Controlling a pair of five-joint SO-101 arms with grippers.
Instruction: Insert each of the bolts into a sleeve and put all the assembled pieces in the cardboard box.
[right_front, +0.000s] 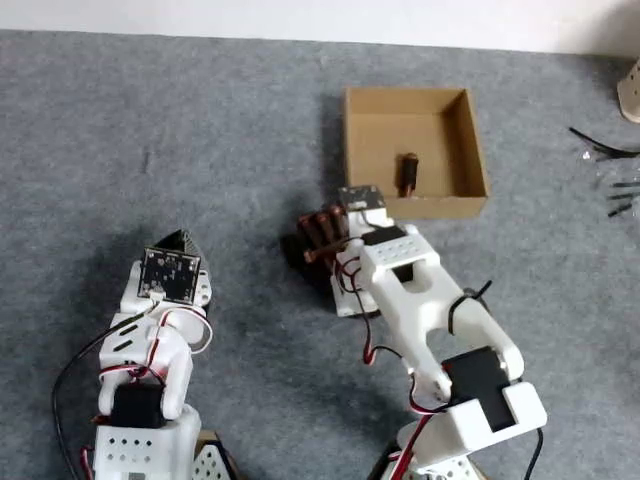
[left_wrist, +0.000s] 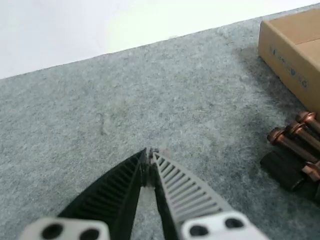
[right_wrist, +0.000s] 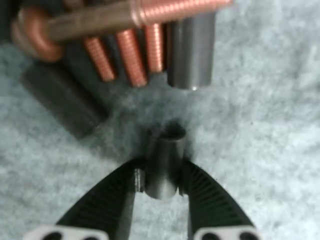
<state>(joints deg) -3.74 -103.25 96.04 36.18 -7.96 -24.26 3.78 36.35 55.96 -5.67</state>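
My right gripper (right_wrist: 161, 175) is shut on a dark sleeve (right_wrist: 165, 155) that stands on the carpet. Just beyond it lies the pile: a copper bolt (right_wrist: 130, 20) across the top, several threaded bolts (right_wrist: 125, 60) beneath it, and two more dark sleeves (right_wrist: 190, 50) (right_wrist: 65, 100). In the high view the pile (right_front: 320, 230) lies below the cardboard box (right_front: 415, 205), which holds one assembled piece (right_front: 408, 173). My left gripper (left_wrist: 150, 152) is shut and holds nothing, well left of the bolts (left_wrist: 295, 135); in the high view the left gripper (right_front: 180, 238) rests over bare carpet.
Grey carpet (right_front: 150, 130) covers the table. Black cable ties (right_front: 610, 170) lie at the right edge, and a white object (right_front: 630, 90) sits at the far right. The right arm (right_front: 420, 300) slants from the lower right toward the pile.
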